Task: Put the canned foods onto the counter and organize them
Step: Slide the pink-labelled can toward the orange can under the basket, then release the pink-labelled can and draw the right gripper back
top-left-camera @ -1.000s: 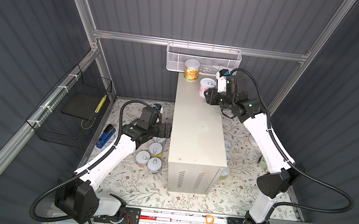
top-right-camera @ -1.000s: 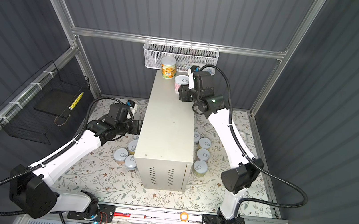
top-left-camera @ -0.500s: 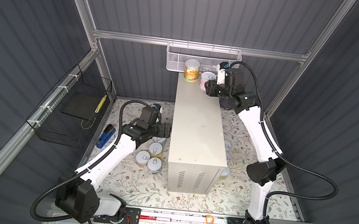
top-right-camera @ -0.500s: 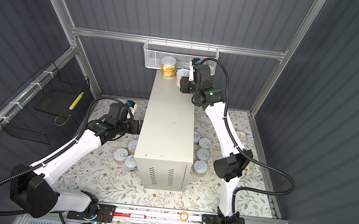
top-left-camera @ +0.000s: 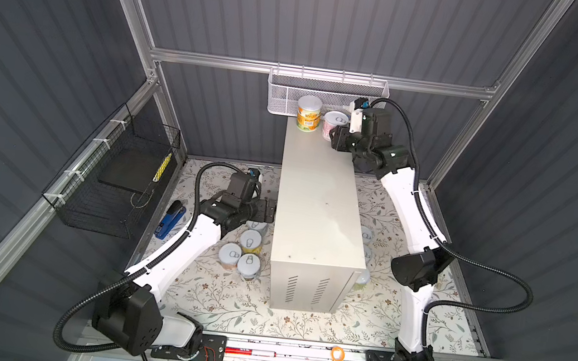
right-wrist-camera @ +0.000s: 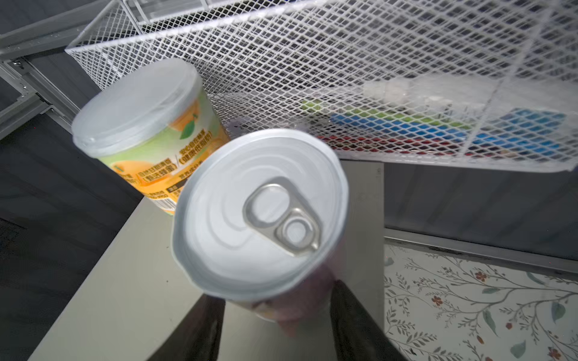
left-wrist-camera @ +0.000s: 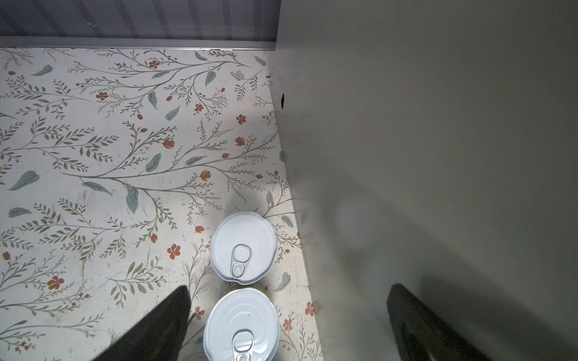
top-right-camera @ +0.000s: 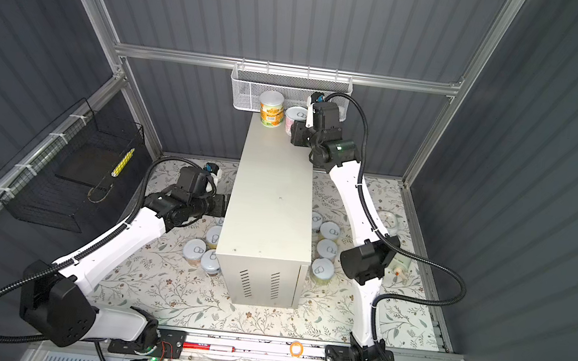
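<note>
Presently: right gripper [right-wrist-camera: 281, 315] clamped on the pink can [top-left-camera: 332, 125], fingers on its side below the lid. Base hidden; contact with the counter [top-left-camera: 318, 207] unclear. The can is at the counter's far end, just beside the yellow-orange can [top-left-camera: 308, 114], with the white mesh basket [top-left-camera: 328, 92] close behind. Left gripper [left-wrist-camera: 289, 297] spread wide, empty, low beside the counter's left wall, over floor cans [left-wrist-camera: 244, 247] on the floral surface [top-left-camera: 213, 299]. Right arm stretched up and far; left arm low, bent.
</note>
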`<state>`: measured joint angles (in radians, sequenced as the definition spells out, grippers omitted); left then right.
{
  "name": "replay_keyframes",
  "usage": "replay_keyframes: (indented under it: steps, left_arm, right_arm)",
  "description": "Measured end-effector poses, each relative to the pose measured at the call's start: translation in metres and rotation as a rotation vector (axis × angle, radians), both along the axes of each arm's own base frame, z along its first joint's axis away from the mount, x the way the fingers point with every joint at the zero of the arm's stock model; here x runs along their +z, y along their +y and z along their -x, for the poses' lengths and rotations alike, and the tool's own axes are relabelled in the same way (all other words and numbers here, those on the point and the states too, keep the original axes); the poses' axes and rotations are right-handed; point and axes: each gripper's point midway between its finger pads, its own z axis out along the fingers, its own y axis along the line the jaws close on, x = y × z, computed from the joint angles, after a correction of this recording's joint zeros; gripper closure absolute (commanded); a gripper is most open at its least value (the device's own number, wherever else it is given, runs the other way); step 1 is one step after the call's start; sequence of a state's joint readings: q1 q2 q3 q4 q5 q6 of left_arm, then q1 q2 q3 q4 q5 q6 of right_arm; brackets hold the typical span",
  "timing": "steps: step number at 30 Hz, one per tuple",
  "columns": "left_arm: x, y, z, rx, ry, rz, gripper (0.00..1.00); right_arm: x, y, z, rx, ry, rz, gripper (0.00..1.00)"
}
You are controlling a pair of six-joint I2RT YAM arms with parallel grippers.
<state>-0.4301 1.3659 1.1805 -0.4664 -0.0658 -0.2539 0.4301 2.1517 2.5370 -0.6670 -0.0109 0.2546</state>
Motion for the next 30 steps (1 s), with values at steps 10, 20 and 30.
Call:
replay_keyframes:
  steps: [10, 20, 30]
  left_arm:
    - [0.000, -0.001, 0.000, -0.004, 0.002, 0.005, 0.01]
    - [-0.002, 0.000, 0.002, -0.002, 0.012, 0.003, 0.01]
    - [0.009, 0.009, 0.018, 0.024, -0.005, 0.025, 0.01]
  right_arm:
    - [-0.001, -0.004, -0.013, 0.008, -0.001, -0.044, 0.45]
    - [0.009, 0.000, -0.012, 0.048, -0.015, -0.084, 0.41]
    - [0.011, -0.014, 0.035, 0.052, 0.035, -0.058, 0.26]
